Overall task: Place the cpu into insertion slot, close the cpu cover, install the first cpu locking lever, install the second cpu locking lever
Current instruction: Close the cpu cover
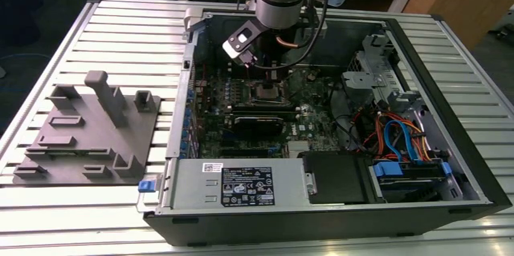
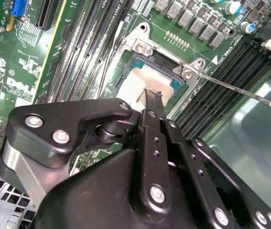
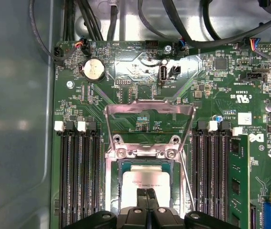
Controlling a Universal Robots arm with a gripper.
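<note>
First wrist view | pincer (image 3: 147, 192) clenched over cpu (image 3: 136, 182) | cpu's near edge hidden behind it

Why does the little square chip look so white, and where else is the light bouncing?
Second wrist view: glare washes the small silvery-grey square chip almost white. First wrist view: it looks pale grey by the black tool, and the grey metal case wall carries soft bright patches. Exterior view: the green circuit board lies in shade.

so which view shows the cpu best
The first wrist view: the cpu faces the camera in the insertion slot. The second wrist view shows it slanted, partly behind the gripper; the exterior view, a distant speck.
</note>
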